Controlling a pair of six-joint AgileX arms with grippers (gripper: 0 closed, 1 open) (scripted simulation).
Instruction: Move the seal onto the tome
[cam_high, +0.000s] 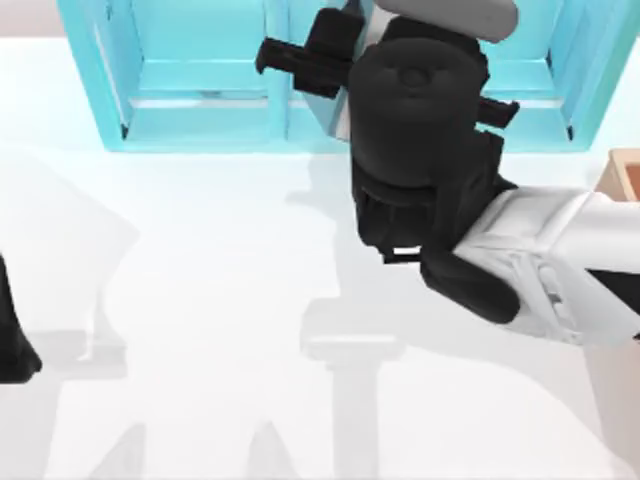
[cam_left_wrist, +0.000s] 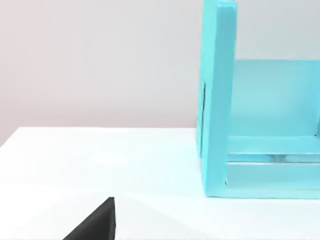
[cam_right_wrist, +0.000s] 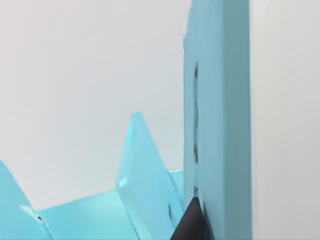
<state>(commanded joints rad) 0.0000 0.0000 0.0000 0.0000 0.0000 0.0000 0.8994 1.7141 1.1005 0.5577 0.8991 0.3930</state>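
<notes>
The right arm (cam_high: 540, 250) reaches in from the right side of the worktop (cam_high: 220, 300), and its black wrist hangs over the front edge of the teal shelf unit (cam_high: 200, 90) at the far side. In the right wrist view, a dark tip of the right pincer (cam_right_wrist: 190, 225) sits right up against an upright blue and white box-like object (cam_right_wrist: 220, 110). It is very near the object or touching it, and I cannot tell which. A thinner teal divider (cam_right_wrist: 145, 180) slants just beside the tip, with a pale teal compartment floor behind it. Whether this pincer is wide or narrow I cannot tell, nor whether it holds anything. Where the seal and the tome lie relative to the pincer I cannot tell either. Well to the side of the right arm, at the worktop's right edge, a corner of a tan box (cam_high: 622, 172) pokes in. The left arm (cam_high: 12, 335) is parked at the worktop's left edge, well apart from the right arm. In the left wrist view a dark wedge of the left pincer (cam_left_wrist: 95, 225) hovers over bare white worktop, with the end wall of the shelf unit (cam_left_wrist: 217, 100) standing ahead of it and well apart. Its opening cannot be told.
</notes>
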